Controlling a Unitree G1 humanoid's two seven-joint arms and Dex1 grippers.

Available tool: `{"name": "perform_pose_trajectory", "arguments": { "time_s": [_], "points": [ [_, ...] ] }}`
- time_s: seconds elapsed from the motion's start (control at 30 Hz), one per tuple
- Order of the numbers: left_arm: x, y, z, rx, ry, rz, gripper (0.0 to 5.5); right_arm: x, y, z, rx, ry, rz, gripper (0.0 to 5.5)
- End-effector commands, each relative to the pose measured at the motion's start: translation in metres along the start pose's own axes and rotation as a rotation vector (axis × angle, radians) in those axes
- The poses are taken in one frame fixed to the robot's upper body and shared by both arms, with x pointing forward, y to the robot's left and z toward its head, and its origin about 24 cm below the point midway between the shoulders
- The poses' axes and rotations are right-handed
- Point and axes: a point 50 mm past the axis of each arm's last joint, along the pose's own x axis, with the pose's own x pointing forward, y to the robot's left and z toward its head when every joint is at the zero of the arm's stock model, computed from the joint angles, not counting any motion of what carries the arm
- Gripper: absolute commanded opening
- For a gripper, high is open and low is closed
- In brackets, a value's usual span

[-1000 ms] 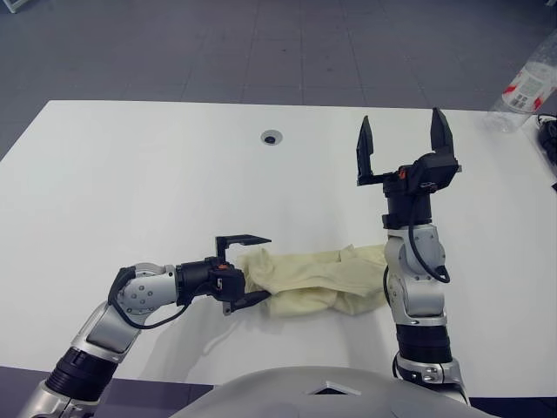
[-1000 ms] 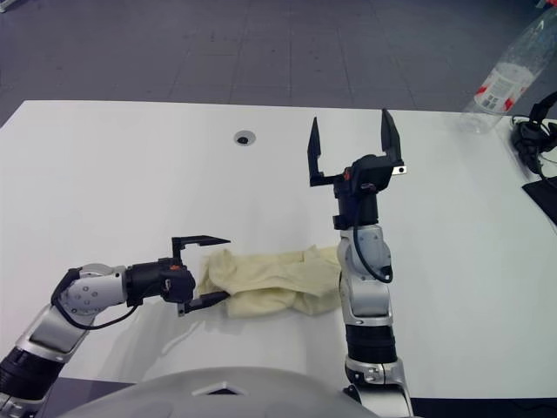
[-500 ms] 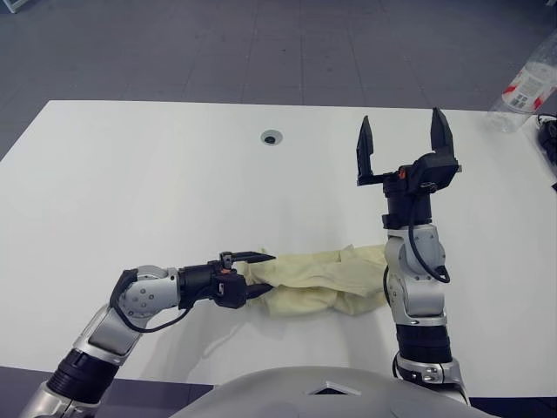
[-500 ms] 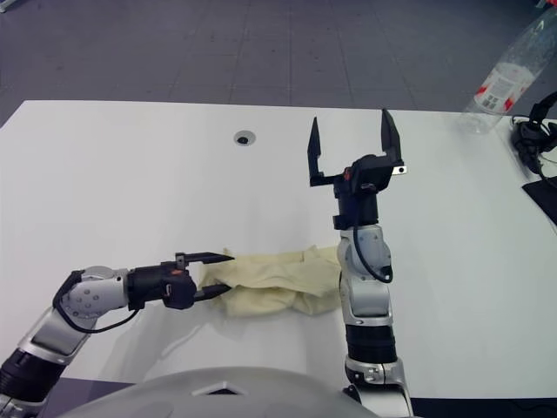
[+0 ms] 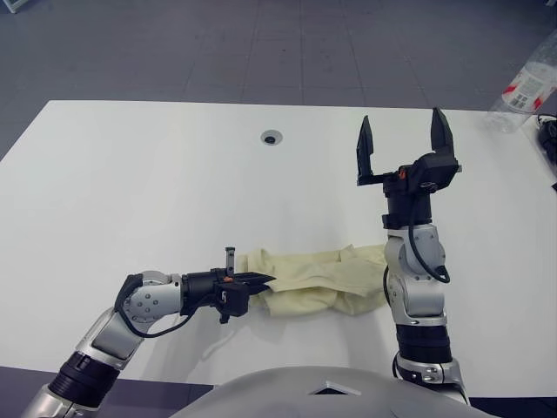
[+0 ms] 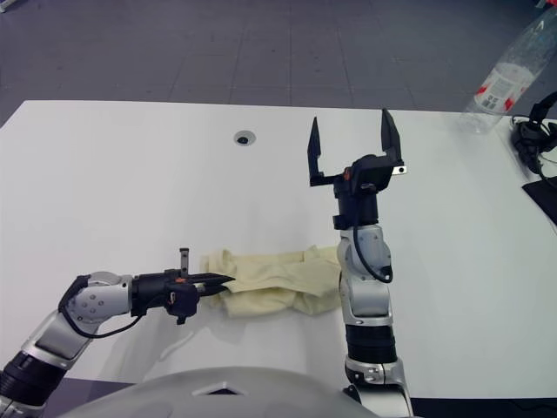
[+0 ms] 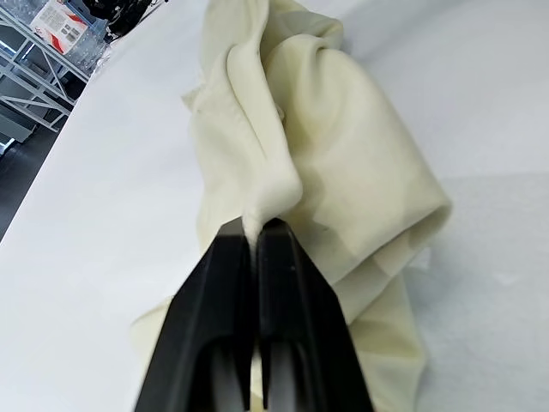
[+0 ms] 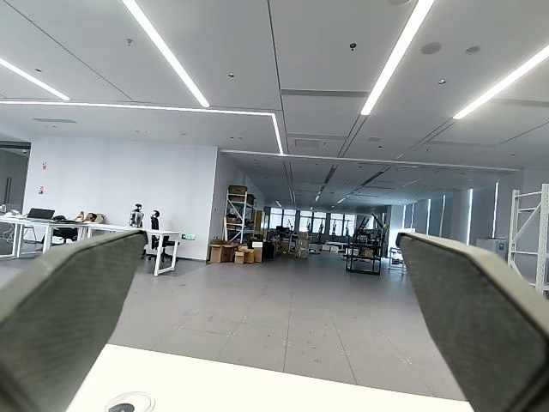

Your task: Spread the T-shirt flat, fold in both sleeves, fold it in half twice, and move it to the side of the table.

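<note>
So the pale yellow crumpled cotton T-shirt (image 5: 318,277) is bunched up in a long lump near the front edge of the white table (image 5: 130,183), between the two arms. The left gripper (image 5: 265,279) is down low at the shirt's left end, fingers pinched tight on a fold of fabric. The right gripper (image 5: 401,120) is up off the table, pointing upward, fingers spread wide with nothing in them. A clear plastic bottle (image 5: 527,85) is at the far right corner.

Soft, matt, creased cloth of the pale-yellow T-shirt (image 5: 318,279) bunches on a smooth white table (image 5: 130,174) with a faint sheen; the left gripper (image 7: 255,227) has black fingers (image 7: 296,296) of smooth, matt plastic; the bottle (image 5: 528,83) is clear, glossy plastic.
</note>
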Motion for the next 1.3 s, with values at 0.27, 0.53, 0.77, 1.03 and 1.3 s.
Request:
{"name": "perform_pose_trajectory", "arguments": {
  "time_s": [0.27,0.53,0.77,1.03,1.3],
  "points": [
    [0.003,-0.003,0.005,-0.014,-0.027,0.028,0.02,0.002,-0.003,0.008,-0.029,0.038,0.102,5.40],
    [0.012,-0.015,0.009,-0.053,-0.027,0.107,0.02,-0.036,-0.038,0.029,-0.118,0.297,0.799,5.40],
    [0.023,-0.019,0.010,-0.060,-0.033,0.123,0.02,-0.089,-0.063,0.033,-0.182,0.604,1.225,5.40],
    [0.029,-0.021,0.011,-0.042,-0.023,0.106,0.02,-0.119,-0.067,0.016,-0.266,0.760,1.384,5.40],
    [0.029,-0.021,0.011,-0.037,-0.017,0.108,0.00,-0.113,-0.063,0.006,-0.342,0.697,1.349,4.56]
  ]
}}
